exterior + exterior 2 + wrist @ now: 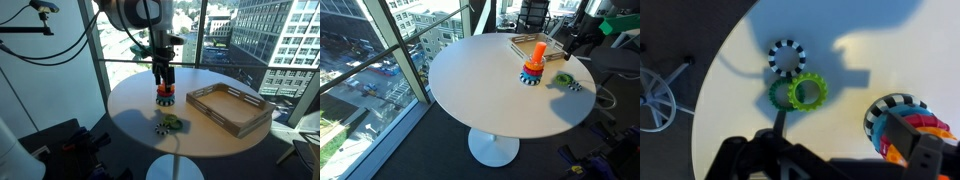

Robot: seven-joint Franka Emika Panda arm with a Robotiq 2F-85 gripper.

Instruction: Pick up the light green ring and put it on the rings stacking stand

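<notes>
The light green ring [808, 93] lies flat on the white table, overlapping a thinner dark green ring [778, 96]. It also shows in both exterior views [172, 122] [563, 80]. The rings stacking stand [165, 95] [531, 72] is an orange post with coloured rings round its foot. In the wrist view it sits at the lower right [902, 122]. My gripper [845, 138] hangs to one side of the stand [163, 76], its fingers spread wide and empty. One finger covers part of the stand.
A black-and-white checked ring [787, 57] lies just beyond the two green rings. A large tan rectangular tray [232, 110] [534, 42] stands on the table beside the stand. The round table's edge [130, 125] is close to the rings. Windows lie behind.
</notes>
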